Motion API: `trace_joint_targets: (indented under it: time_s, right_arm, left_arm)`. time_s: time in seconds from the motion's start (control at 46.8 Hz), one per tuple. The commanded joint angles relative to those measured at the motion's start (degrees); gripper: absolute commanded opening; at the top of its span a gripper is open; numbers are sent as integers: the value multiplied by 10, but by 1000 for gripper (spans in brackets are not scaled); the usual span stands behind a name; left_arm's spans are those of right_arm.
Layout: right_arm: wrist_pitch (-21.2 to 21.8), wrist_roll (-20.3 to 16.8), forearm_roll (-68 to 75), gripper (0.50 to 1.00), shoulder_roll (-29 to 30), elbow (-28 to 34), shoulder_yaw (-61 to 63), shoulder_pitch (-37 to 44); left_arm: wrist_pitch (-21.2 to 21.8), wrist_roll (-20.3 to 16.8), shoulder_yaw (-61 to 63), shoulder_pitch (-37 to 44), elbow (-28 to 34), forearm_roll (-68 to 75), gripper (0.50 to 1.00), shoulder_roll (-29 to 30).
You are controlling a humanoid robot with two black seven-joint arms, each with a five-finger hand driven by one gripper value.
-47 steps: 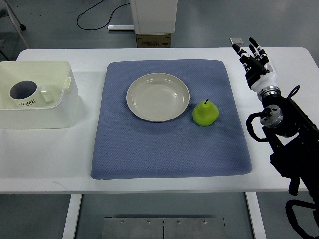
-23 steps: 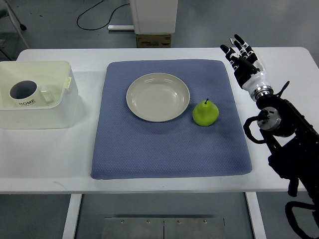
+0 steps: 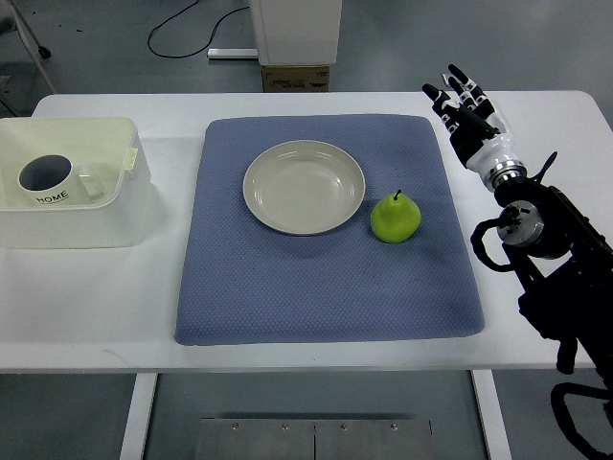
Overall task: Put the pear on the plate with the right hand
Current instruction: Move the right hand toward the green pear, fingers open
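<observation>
Top view: green pear (image 3: pixel 395 218) stands upright on the blue mat (image 3: pixel 326 278), just beside the right rim of the plate (image 3: pixel 304 187), not on it. Plate empty, centred on the mat's far half. Right hand (image 3: pixel 466 113) is over the white bench (image 3: pixel 96 297) at the mat's far right corner, fingers spread and extended, holding nothing, well apart from the pear. White bin (image 3: pixel 72 182) at left holds a mug (image 3: pixel 46 179).
</observation>
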Motion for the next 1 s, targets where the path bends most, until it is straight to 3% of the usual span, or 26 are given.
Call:
trace_joint_targets:
  time_s: [0.0, 0.257, 0.47, 0.727, 0.983]
  right_arm:
    - [1, -6, 0, 1000, -6, 3, 0, -2]
    - [48, -5, 0, 1000, -32, 5, -8, -7]
    - [57, 11, 0, 1000, -68, 11, -50, -7]
    - [104, 89, 0, 1000, -130, 11, -127, -7]
    - [123, 197, 0, 1000, -186, 11, -247, -5]
  left_arm:
    - [0, -1, 0, 0, 0, 0, 1000, 0]
    - [0, -1, 0, 0, 0, -1, 1000, 0]
    - [0, 0, 0, 0, 0, 0, 1000, 0]
    - [0, 0, 0, 0, 0, 0, 1000, 0]
    - [0, -1, 0, 0, 0, 0, 1000, 0]
